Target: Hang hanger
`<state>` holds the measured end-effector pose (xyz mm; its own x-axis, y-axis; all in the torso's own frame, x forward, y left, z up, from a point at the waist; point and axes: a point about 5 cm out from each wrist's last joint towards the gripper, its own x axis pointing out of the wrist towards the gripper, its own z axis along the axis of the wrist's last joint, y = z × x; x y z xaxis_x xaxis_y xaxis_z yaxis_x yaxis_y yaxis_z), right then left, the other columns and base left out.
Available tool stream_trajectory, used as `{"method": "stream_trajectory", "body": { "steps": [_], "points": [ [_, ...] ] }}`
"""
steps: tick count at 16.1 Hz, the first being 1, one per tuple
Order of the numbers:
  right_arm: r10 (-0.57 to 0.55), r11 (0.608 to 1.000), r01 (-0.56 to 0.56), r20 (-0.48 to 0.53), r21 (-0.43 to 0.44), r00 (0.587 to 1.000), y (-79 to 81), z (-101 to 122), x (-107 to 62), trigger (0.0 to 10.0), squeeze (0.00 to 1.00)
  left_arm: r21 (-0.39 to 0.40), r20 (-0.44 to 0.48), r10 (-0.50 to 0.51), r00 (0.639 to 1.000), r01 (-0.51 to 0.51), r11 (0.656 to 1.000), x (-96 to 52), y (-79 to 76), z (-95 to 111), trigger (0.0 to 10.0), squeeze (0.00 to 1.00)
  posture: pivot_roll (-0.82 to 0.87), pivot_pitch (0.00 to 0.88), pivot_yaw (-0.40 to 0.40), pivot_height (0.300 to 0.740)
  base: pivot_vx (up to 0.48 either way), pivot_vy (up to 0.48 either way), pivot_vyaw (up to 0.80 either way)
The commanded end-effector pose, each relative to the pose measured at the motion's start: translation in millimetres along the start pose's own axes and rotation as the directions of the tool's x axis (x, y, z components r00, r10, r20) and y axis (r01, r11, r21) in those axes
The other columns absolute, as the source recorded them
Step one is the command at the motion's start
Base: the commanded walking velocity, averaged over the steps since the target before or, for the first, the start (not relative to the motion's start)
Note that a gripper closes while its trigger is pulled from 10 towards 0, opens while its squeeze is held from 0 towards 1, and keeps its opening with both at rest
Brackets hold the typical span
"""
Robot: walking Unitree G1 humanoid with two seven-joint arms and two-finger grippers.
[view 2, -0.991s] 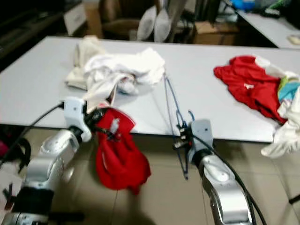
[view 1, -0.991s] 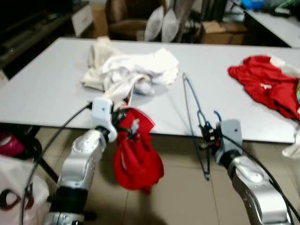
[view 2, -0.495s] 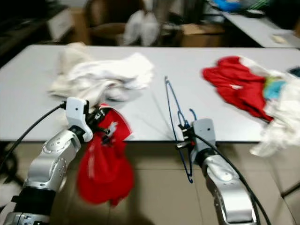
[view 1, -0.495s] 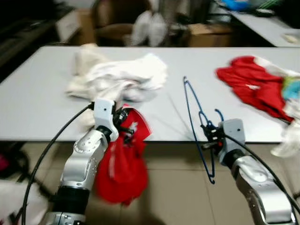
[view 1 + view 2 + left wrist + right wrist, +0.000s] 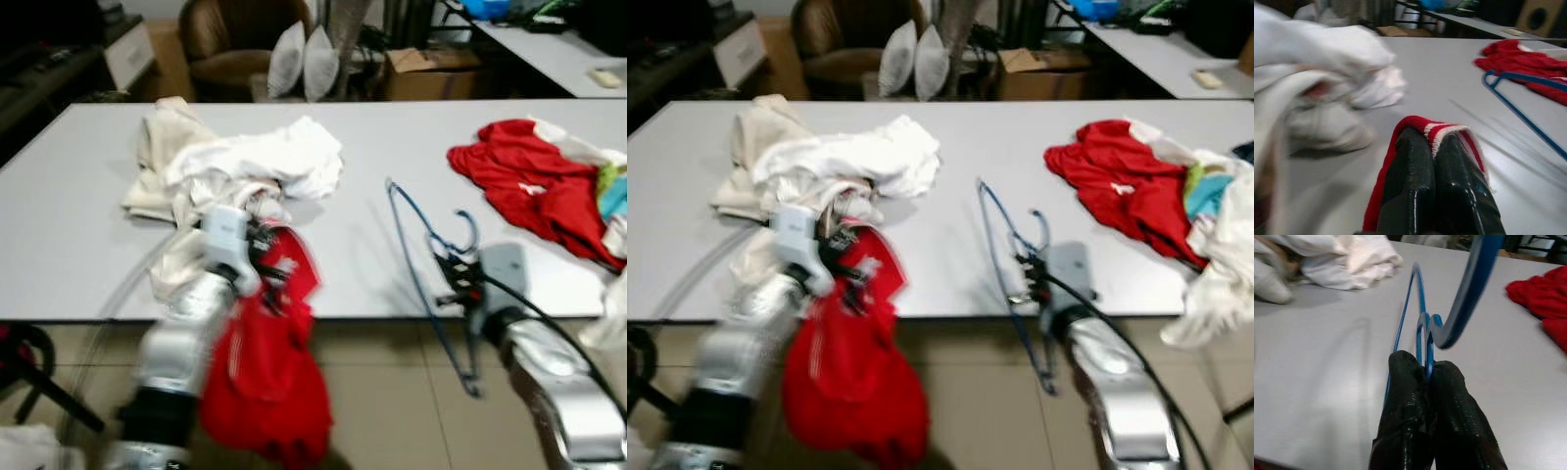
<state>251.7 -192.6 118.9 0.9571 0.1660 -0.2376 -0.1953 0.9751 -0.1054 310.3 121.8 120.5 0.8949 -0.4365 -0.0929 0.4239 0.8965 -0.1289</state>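
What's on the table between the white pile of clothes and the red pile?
Mostly bare table. Between the white pile and the red pile, only the blue hanger crosses it, as the left eye view shows.

You have one blue hanger [image 5: 423, 257] and two red garments: one [image 5: 266, 377] hanging from your left gripper, one [image 5: 534, 186] lying on the table [image 5: 78, 264]. One heap of white clothes [image 5: 235, 166] lies there too. Behind it you can count two pillows [image 5: 302, 61], one armchair [image 5: 230, 34] and one cardboard box [image 5: 431, 70].
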Motion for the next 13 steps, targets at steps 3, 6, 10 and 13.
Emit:
{"method": "stream_trajectory", "body": {
  "steps": [3,6,10,13],
  "points": [
    [0.021,1.000,-0.021,0.005,0.016,1.000,6.0,1.0,2.5,10.0,0.00,0.031,0.060,0.016,0.998,-0.018,0.999,-0.7,8.1,15.6,10.0,0.00,-0.17,0.000,0.031,0.740,0.330,0.000,0.00],
    [0.027,1.000,-0.028,0.009,0.010,1.000,6.7,1.5,2.8,10.0,0.00,0.031,0.064,0.014,0.998,-0.016,0.999,-0.6,7.3,15.9,10.0,0.00,-0.17,0.000,0.028,0.740,0.330,0.000,0.00],
    [0.028,1.000,-0.028,0.013,-0.003,1.000,5.4,2.9,3.7,10.0,0.00,0.033,0.066,0.010,0.998,-0.012,0.999,-0.8,7.1,15.8,10.0,0.00,-0.17,0.000,0.028,0.740,0.331,0.000,0.00],
    [0.032,0.999,-0.032,0.031,-0.013,0.999,4.1,6.4,4.1,10.0,0.00,0.041,0.077,-0.007,0.997,0.004,0.999,1.5,5.0,19.8,10.0,0.00,-0.17,0.000,0.028,0.740,0.330,0.000,0.00]
  ]
}}
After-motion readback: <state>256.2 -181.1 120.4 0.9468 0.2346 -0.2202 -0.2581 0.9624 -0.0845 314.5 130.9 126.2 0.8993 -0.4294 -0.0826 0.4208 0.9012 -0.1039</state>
